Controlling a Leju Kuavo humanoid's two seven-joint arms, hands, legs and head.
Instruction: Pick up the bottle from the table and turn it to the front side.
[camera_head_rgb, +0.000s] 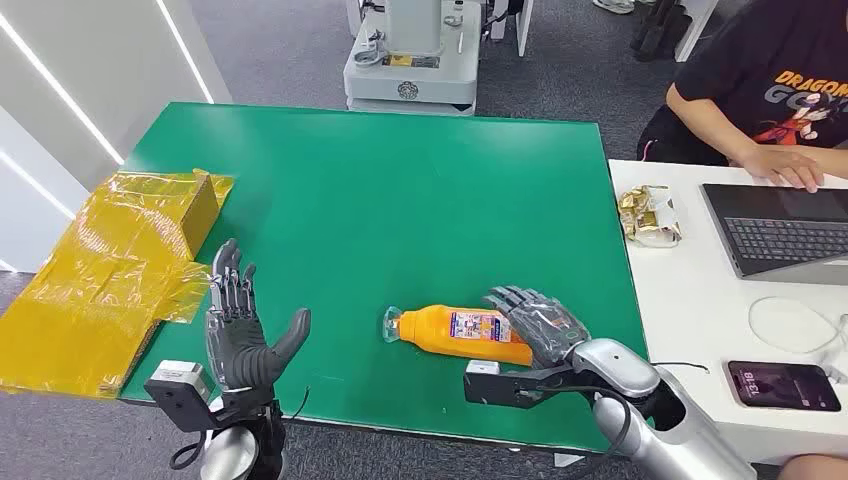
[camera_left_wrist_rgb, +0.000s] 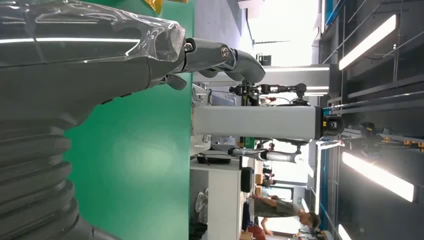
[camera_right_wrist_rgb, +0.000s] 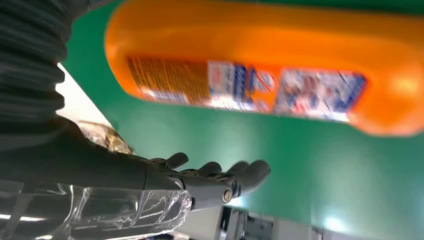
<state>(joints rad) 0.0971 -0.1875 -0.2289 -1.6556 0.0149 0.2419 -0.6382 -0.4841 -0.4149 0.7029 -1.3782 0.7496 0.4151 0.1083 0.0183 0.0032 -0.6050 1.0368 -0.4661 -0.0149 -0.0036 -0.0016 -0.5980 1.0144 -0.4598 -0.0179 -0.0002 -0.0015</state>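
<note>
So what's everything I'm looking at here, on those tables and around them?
bottle: one, orange, lying on its side on the green table, near edge.
yellow cardboard box: one, tape-wrapped, at the table's left edge.
snack packet: one, gold and white, on the white desk.
laptop: one, grey, on the white desk.
phone: one, dark, same desk.
person: one, black shirt, hand on the laptop.
left hand: grey, fingers spread, empty.
right hand: grey, open beside the bottle's base.
</note>
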